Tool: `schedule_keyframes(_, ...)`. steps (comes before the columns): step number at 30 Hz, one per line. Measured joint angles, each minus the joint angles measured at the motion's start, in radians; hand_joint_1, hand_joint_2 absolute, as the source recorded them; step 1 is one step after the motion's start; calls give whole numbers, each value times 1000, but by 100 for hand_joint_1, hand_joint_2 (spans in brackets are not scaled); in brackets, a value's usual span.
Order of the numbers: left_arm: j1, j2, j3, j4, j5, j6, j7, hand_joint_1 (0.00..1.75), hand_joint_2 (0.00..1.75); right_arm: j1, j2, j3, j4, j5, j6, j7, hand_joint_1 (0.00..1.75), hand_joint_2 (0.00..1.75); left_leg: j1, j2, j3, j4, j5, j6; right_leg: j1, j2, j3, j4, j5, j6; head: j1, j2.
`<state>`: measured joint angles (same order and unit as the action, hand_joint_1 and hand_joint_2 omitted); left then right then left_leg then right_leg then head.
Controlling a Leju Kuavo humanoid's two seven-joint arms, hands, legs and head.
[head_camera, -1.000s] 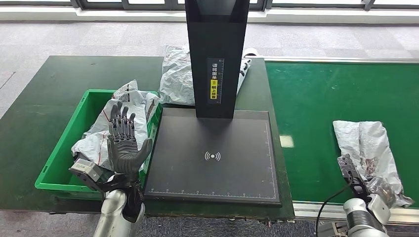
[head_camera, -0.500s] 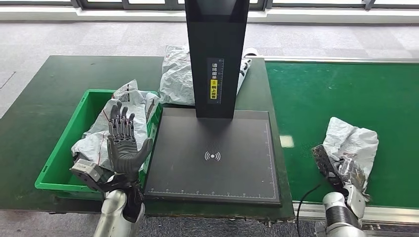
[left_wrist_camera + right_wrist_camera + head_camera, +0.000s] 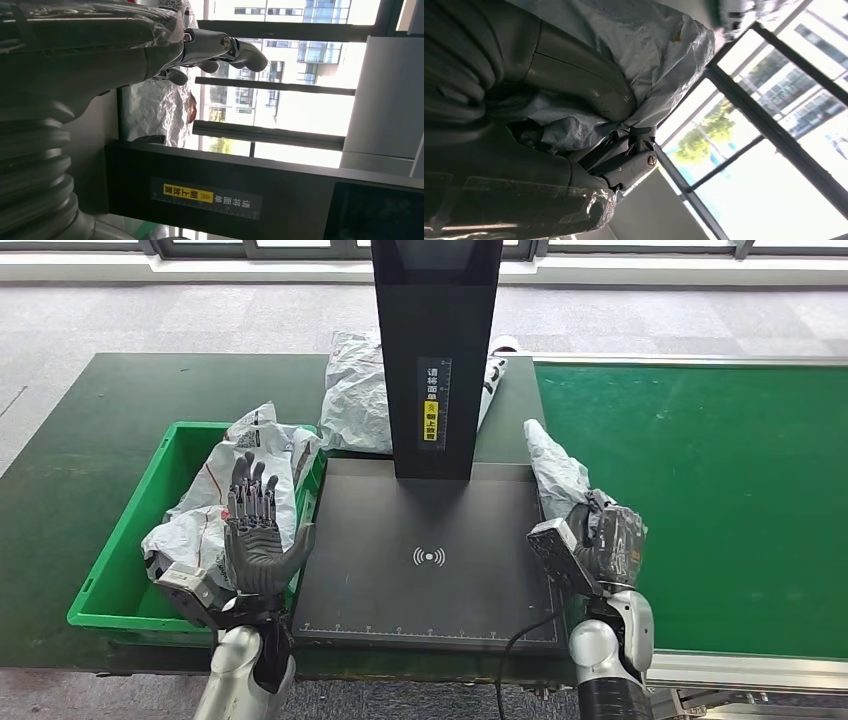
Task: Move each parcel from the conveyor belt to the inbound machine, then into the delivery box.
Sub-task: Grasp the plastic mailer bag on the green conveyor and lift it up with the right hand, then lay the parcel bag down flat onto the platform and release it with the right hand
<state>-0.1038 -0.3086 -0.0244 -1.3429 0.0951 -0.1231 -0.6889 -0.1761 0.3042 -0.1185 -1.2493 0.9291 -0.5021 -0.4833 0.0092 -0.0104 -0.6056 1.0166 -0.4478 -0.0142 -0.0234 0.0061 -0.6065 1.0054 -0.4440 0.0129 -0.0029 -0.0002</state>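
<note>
Head view: right robot hand (image 3: pixel 608 545) grips a grey parcel (image 3: pixel 556 475), raised at the inbound machine's (image 3: pixel 430 550) right edge, beside the conveyor belt (image 3: pixel 720 490). Left robot hand (image 3: pixel 258 530) upright, fingers spread, holding nothing, before the green delivery box (image 3: pixel 120 570).
Left wrist view: fingers (image 3: pixel 220 47) extended.
Right wrist view: thumb (image 3: pixel 579 80) pressing the parcel (image 3: pixel 634 45).
</note>
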Motion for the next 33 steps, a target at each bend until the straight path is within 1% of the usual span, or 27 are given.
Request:
schedule_keyframes(4,-2,0,0,16,-6,8,-5,0,175,20,14,80,-59,-58,-45,-51,175,175,0,1,0,0,0,0,0,0,0,0,0,0,0,0)
schedule_keyframes(7,-4,0,-1,26,-10,17,-7,0,175,19,17,128,-78,-87,-58,-68,175,175,0,1,0,0,0,0,0,1,0,0,0,0,0,0)
schedule_keyframes(11,-5,0,-1,36,-11,19,-7,0,175,2,19,182,-72,-103,-53,-69,175,175,0,1,0,0,0,0,0,1,0,0,0,0,0,0)
schedule_keyframes(14,-6,0,-3,41,-11,23,-8,0,175,-28,25,208,-28,-121,-75,-83,175,175,0,1,0,0,0,0,0,1,0,0,0,0,0,0)
schedule_keyframes(18,-9,0,-15,44,-7,39,-8,0,175,-62,39,227,73,-152,-108,-112,0,175,0,1,0,0,0,0,0,0,0,0,0,0,0,0)
schedule_keyframes(23,-11,0,-27,46,-3,51,-8,0,175,-87,52,235,167,-165,-118,-110,0,175,0,1,0,0,0,0,0,0,0,0,0,0,0,0)
schedule_keyframes(27,-13,0,-31,49,-3,54,-8,0,175,-108,58,236,232,-158,-133,-100,0,0,0,1,0,0,0,0,0,0,0,0,0,0,0,0)
schedule_keyframes(33,-14,0,-33,52,-3,54,-7,0,175,-124,61,236,284,-163,-134,-98,0,0,0,1,0,0,0,0,0,0,0,0,0,0,0,0)
